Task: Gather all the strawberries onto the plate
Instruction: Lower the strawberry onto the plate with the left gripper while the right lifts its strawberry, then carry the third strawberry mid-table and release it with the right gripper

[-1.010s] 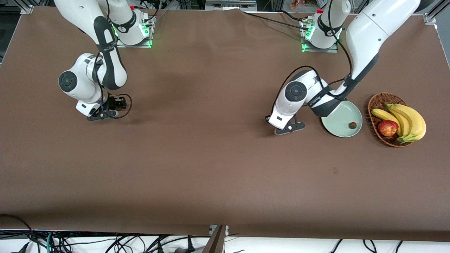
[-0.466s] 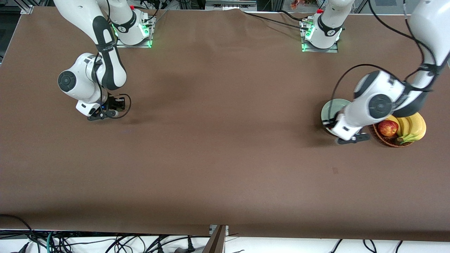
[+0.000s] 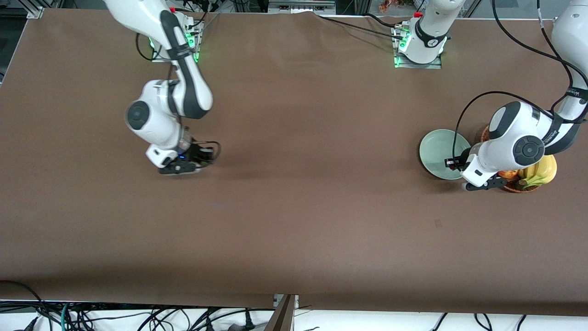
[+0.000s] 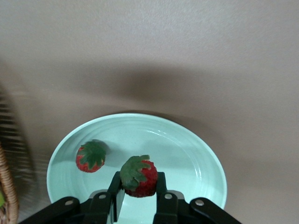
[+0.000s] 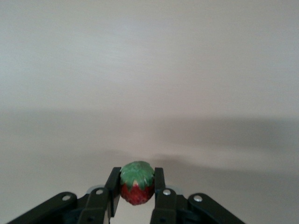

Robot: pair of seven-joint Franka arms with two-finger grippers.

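Strawberries are the concern: in the front view none shows plainly. The left end effector (image 3: 480, 185) hangs over the edge of the plate (image 3: 436, 154) where it meets the basket (image 3: 517, 186), and the right end effector (image 3: 177, 169) is low over bare bench (image 3: 294, 220), well apart from the plate. A second ago the left end effector stood beside the plate toward the right arm's end; the right arm has come in toward the middle.

Left wrist view: the end effector is clamped on one strawberry (image 4: 138, 176) over the plate, another berry (image 4: 91, 156) already lying in it. Best to lower first, over the plate's middle, then let go, so it does not roll off.

Right wrist view: the end effector is closed on the third strawberry (image 5: 137, 188), which needs carrying across.
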